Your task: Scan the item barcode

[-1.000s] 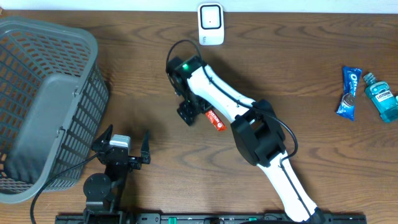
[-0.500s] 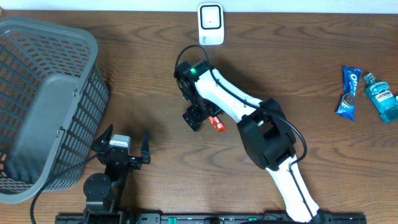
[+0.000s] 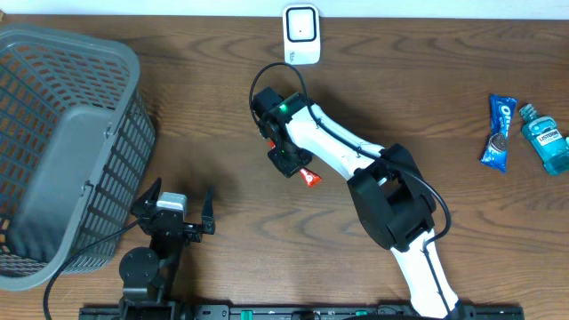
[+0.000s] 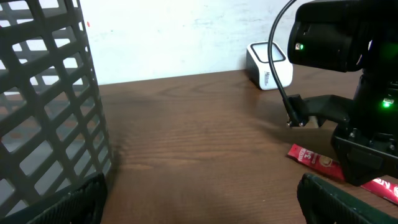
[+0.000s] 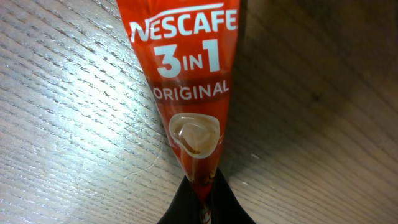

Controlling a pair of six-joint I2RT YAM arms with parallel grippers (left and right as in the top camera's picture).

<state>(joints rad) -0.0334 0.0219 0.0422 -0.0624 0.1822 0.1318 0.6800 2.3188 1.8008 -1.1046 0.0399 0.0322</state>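
A red Nescafe 3-in-1 sachet [image 5: 186,93] lies on the wooden table just right of centre [image 3: 310,177]. My right gripper [image 5: 204,199] is shut on its middle, the two black fingers pinching the foil. From overhead the right gripper [image 3: 293,163] sits over the sachet's middle. The white barcode scanner [image 3: 301,34] stands at the far edge, well above the sachet. My left gripper [image 3: 175,203] stands open near the front left with nothing between its fingers. The left wrist view shows the sachet [image 4: 317,160] under the right arm and the scanner [image 4: 267,65] behind.
A grey mesh basket [image 3: 71,151] fills the left side, close to the left gripper, its wall [image 4: 43,112] beside it. A blue Oreo pack [image 3: 499,133] and a blue Listerine bottle [image 3: 544,140] lie at the far right.
My right gripper shifted slightly right, then closed on the sachet's middle. The left arm has stayed still.
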